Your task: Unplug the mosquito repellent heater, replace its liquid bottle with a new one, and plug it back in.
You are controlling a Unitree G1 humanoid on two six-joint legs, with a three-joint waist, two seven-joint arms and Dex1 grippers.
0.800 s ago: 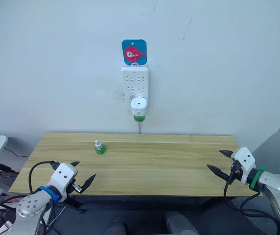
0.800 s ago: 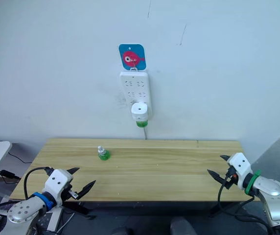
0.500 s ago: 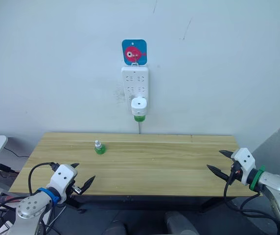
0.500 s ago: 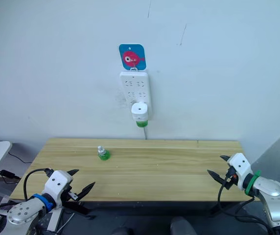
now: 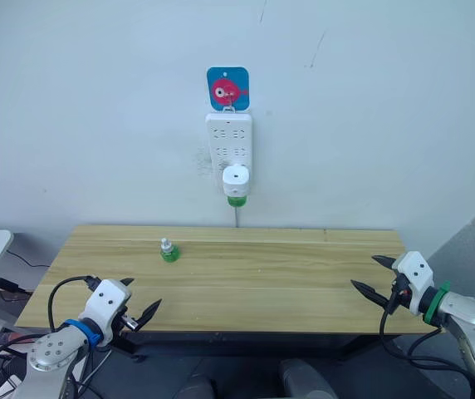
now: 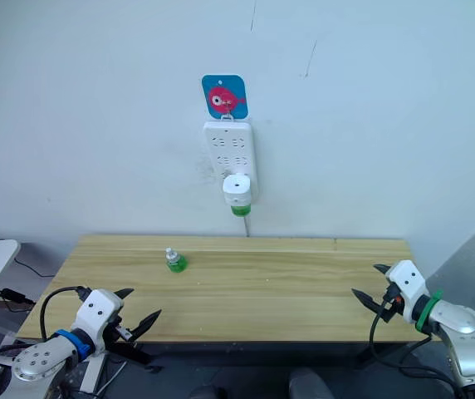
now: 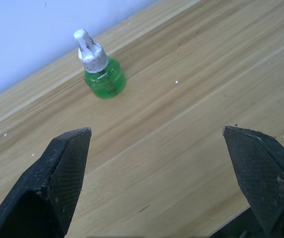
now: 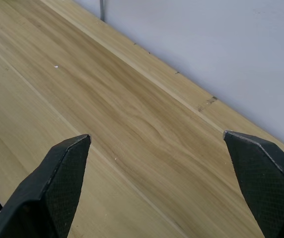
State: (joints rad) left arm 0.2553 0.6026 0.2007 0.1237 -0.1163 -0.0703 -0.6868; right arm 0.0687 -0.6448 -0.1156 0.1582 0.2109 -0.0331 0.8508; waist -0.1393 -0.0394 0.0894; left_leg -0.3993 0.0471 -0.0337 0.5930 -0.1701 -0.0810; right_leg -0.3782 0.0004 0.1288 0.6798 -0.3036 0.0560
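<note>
Nothing of the task appears to be done yet. Going from left to right: the left tool (image 5: 140,298) is hovering low at the near left corner of the bench (image 5: 304,283), its arm reaching in from below the near edge, wrist angled forward and slightly inward. Its two black fingers are standing wide apart and gripping nothing; in its wrist view the new liquid bottle (image 7: 100,68) is beyond them, up and to the left. That small green bottle (image 5: 168,250) with a white neck is standing upright on the bench's left half, toward the wall, well apart from both tools. Further right, up on the wall, the mosquito repellent heater (image 5: 236,178) is sitting plugged into the lower end of the white power strip (image 5: 229,138), with its old green bottle (image 5: 236,199) hanging beneath it; a blue card with a pink figure (image 5: 227,88) is hanging above the strip. At the far right, the right tool (image 5: 378,275) is hovering just over the bench's near right corner, forearm coming in from the side, fingers spread wide and empty, aimed across bare wood toward the wall. Judging from this, unplugging, swapping the bottle and plugging back in are all remaining.
</note>
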